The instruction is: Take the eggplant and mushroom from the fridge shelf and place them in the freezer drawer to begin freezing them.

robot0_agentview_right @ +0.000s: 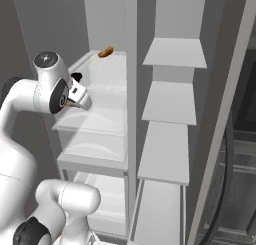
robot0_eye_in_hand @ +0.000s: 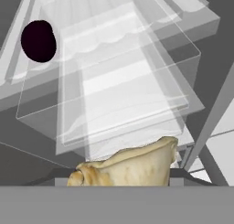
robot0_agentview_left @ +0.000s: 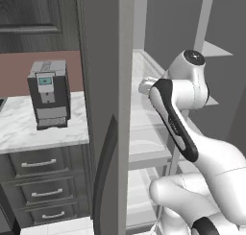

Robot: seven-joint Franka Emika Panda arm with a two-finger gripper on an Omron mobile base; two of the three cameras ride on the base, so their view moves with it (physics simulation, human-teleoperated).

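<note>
While the gripper (robot0_agentview_right: 79, 100) reaches over the fridge shelf (robot0_agentview_right: 100, 121), the mushroom (robot0_eye_in_hand: 128, 166) sits clamped between its fingers, directly at the tips. The dark eggplant (robot0_eye_in_hand: 39, 41) lies ahead, well apart, on the shelf.

Your arm (robot0_agentview_left: 202, 152) is glossy white, built of thick rounded links that swell at each joint. A black band (robot0_agentview_left: 174, 119) runs lengthwise along one link, and a black collar (robot0_agentview_right: 27, 231) rings the near base joint. The round joint cap (robot0_agentview_right: 46, 58) is dark grey with a small pale mark at its centre.
</note>
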